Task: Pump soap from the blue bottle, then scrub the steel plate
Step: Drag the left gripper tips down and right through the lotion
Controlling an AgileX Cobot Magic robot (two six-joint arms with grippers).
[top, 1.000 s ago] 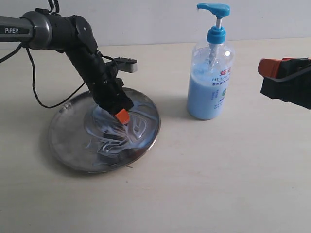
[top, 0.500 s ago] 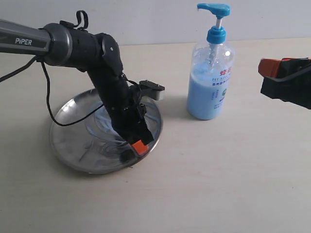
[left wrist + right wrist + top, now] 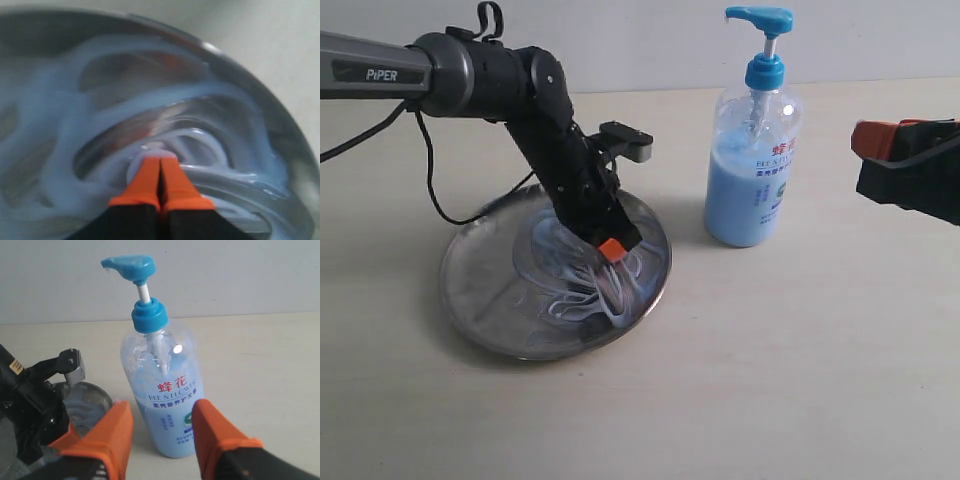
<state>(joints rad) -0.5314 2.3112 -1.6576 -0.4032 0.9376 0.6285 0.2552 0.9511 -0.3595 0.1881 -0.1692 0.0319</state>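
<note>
The steel plate [image 3: 480, 290] lies on the table at the left, its inside covered with swirly smears of pale blue soap [image 3: 582, 292]. My left gripper [image 3: 611, 249] is shut with nothing held, its orange tips pressed down into the soap on the plate's right half. The left wrist view shows the shut tips [image 3: 160, 162] touching the soap [image 3: 220, 170] on the plate [image 3: 295, 145]. The blue bottle [image 3: 753, 170] stands upright to the right of the plate. My right gripper [image 3: 890, 150] hangs open to the right of the bottle; seen from its wrist, the gripper [image 3: 162, 422] frames the bottle [image 3: 165, 405].
A black cable [image 3: 435, 195] from the left arm loops over the plate's far left rim. The table [image 3: 770, 380] is pale wood with a light wall behind it.
The left gripper swept from the plate's middle to its near right rim, then back up toward the centre-right, spreading soap. The plate shifted slightly right. The right gripper stayed still.
</note>
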